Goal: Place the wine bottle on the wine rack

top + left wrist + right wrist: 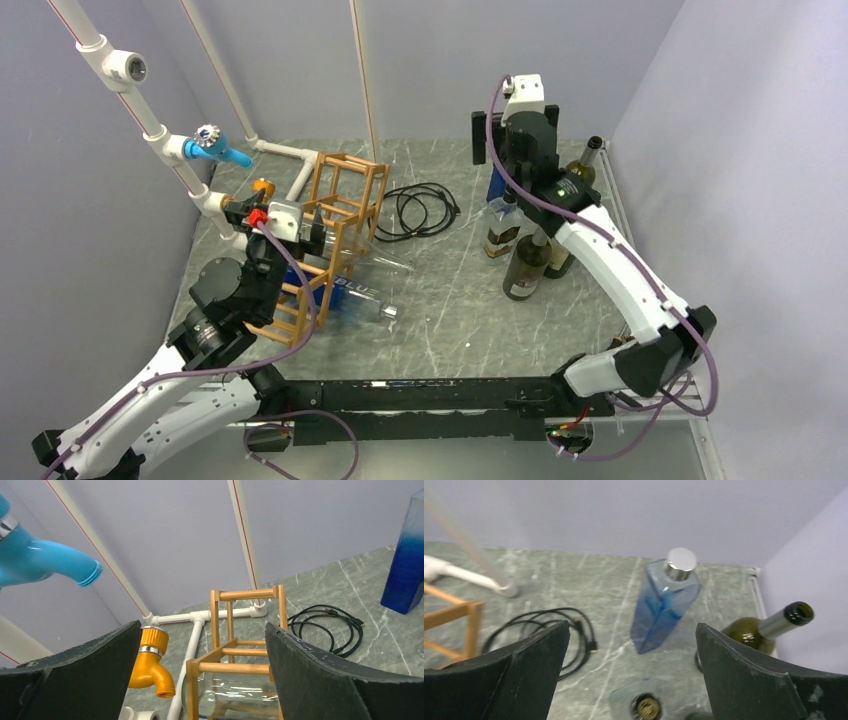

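The grey marbled surface [440, 330] carries all items. The open lattice wine rack of thin orange-brown wooden sticks [340, 215] stands on its left part and serves as the reference. A clear glass bottle with a blue label [362, 292] lies on its side at the rack's foot, neck pointing away from the rack.

Well to the right of the rack stands a cluster of upright bottles:
- a dark green glass wine bottle [524, 270]
- a tall blue square glass bottle with a silver cap [664, 605]
- an olive-green open-necked bottle [769, 630]

A black coiled cable [420, 210] lies between rack and cluster.

The right fingers [544, 650] hang directly above the cluster, spread and empty. The wine bottle lies below them, long axis vertical. The left fingers [117, 650] are in the air short of the rack, released, with its sticks framed between them. The right arm is the nearer to the bottle. Which green bottle is the target cannot be told.
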